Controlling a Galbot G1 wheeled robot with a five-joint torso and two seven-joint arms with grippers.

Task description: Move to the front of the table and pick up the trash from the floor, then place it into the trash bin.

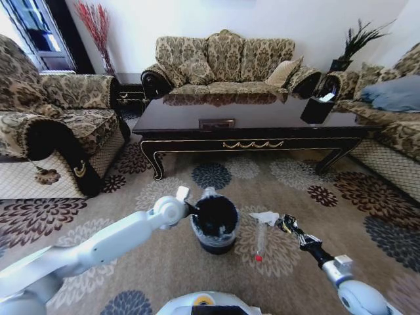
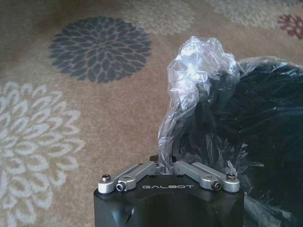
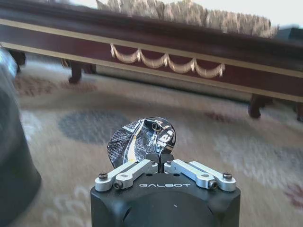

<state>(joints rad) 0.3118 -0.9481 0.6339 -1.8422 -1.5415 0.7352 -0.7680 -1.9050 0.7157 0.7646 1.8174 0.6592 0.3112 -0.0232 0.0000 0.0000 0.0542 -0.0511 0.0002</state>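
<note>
Right end effector [image 3: 161,163] pinches wrapper [image 3: 142,140].

White arms, black wrists (silver linkages)

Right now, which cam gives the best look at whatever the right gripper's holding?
Right wrist view. The crumpled black printed wrapper sits pinched in the right gripper, close and unobstructed, with the table behind. The head view shows the same wrapper as a small dark bit at the right gripper, beside the trash bin.
</note>
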